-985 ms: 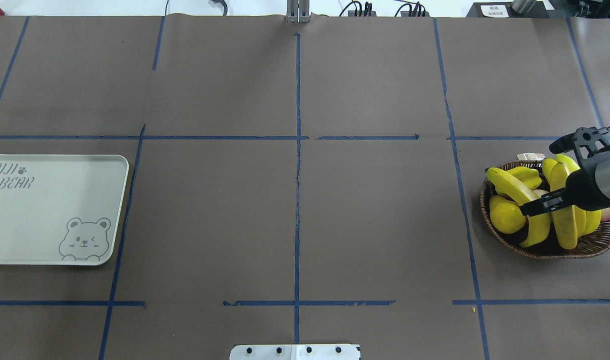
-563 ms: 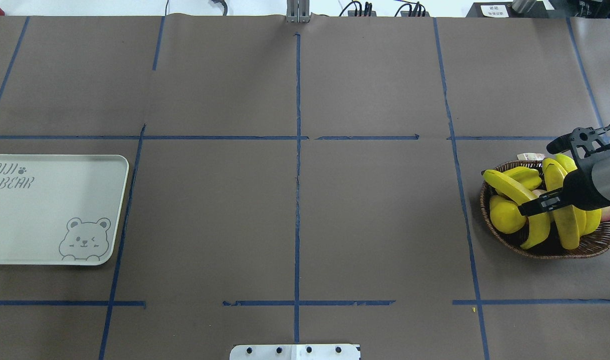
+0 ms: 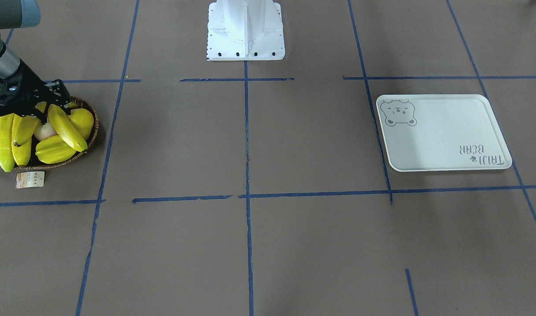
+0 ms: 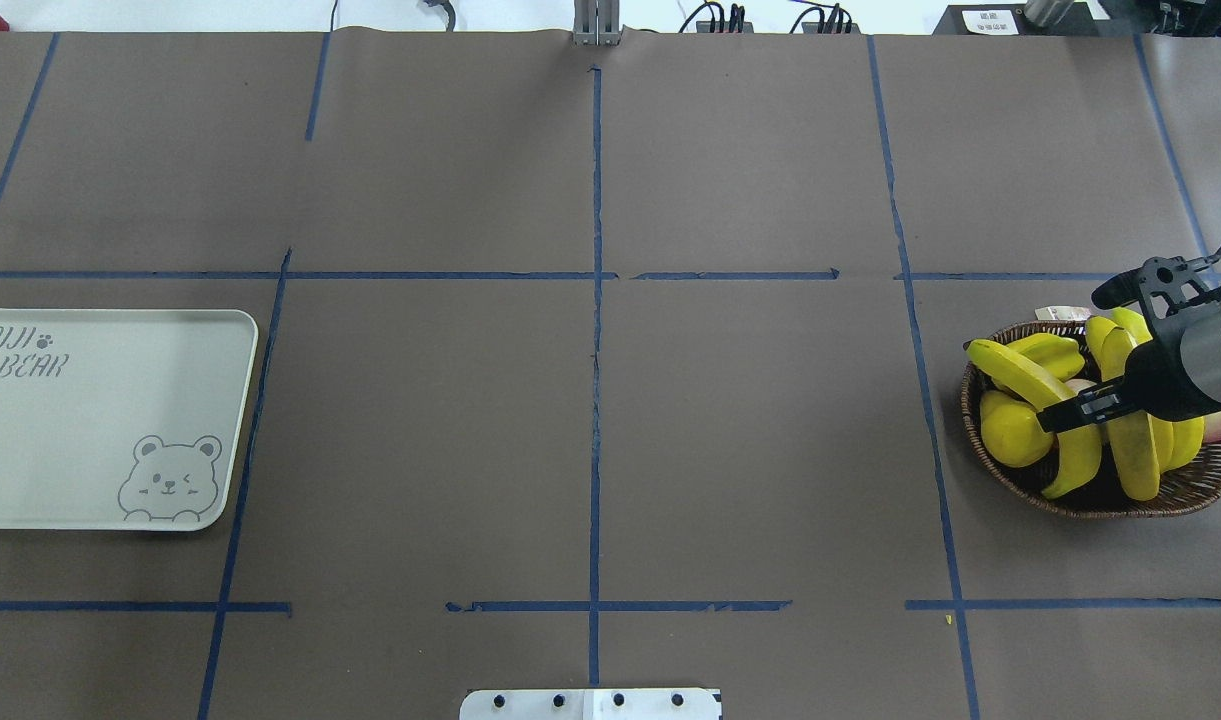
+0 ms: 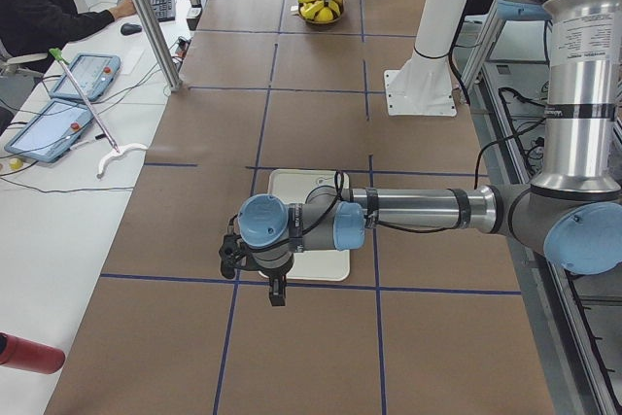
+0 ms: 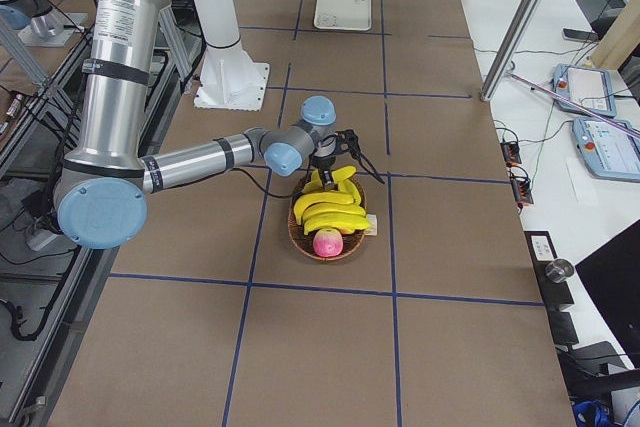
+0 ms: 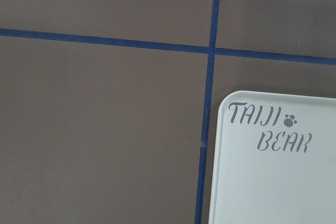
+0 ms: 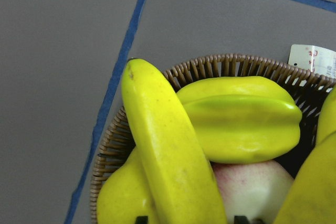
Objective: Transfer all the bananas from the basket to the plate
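We found the right gripper (image 8: 190, 219) with its two fingertips astride a long, glossy yellow banana (image 8: 168, 145). The jaws were still closing toward its sides, so it was not yet gripped. That banana's long axis ran from the gripper out toward the far left. Its small dark tip reached just past the rim of the oval dark-brown woven wicker basket (image 8: 220, 64).

Crowded against it on the right lay a ridged yellow-green starfruit (image 8: 241, 119), with a pale pink round fruit (image 8: 252, 187) tucked under both. A plump yellow pear-shaped fruit (image 8: 118, 203) pressed in from the left. Three other yellow bananas (image 4: 1132, 455) lay side by side to the right of the gripper, pointing near to far. A small paper tag (image 8: 315, 59) lay just outside the far rim.

The basket sat at the right end of the brown paper-covered table (image 4: 750, 420). The flat white rectangular plate with a grey bear print (image 4: 100, 420) lay well apart at the left end. The left gripper (image 5: 277, 298) hung above that plate's edge, and we could not tell how far open it was.
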### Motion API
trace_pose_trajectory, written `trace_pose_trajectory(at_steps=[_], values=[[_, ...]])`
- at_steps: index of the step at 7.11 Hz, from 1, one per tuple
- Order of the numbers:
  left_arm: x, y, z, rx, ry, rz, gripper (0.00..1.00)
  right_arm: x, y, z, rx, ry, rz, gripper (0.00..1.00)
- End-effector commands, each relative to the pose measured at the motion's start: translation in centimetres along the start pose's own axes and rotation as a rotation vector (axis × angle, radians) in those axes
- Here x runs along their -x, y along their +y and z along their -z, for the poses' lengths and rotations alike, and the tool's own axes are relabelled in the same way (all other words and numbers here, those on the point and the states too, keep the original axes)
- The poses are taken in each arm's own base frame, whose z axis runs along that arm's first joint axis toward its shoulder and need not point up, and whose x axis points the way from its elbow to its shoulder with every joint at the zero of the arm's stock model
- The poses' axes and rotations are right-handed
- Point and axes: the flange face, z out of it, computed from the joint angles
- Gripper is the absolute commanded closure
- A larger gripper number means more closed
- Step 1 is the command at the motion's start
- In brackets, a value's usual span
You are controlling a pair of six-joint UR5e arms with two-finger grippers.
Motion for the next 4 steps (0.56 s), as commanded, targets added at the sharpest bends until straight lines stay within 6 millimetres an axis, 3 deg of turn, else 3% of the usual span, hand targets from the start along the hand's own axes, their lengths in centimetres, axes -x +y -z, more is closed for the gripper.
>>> trace_pose_trajectory(at_steps=[1, 2, 4], values=[[-0.2, -0.2, 0.1, -0.003, 0.0, -0.003, 0.0, 0.2, -0.1, 0.1, 0.0, -0.006, 0.003, 0.79], [-0.2, -0.2, 0.2, -0.004, 0.0, -0.004, 0.0, 0.4, -0.1, 0.2, -0.001, -0.012, 0.006, 0.93], [-0.3, -0.4, 0.3, -0.006, 0.0, -0.004, 0.0, 1.4, -0.5, 2.6, -0.032, -0.045, 0.017, 1.0]])
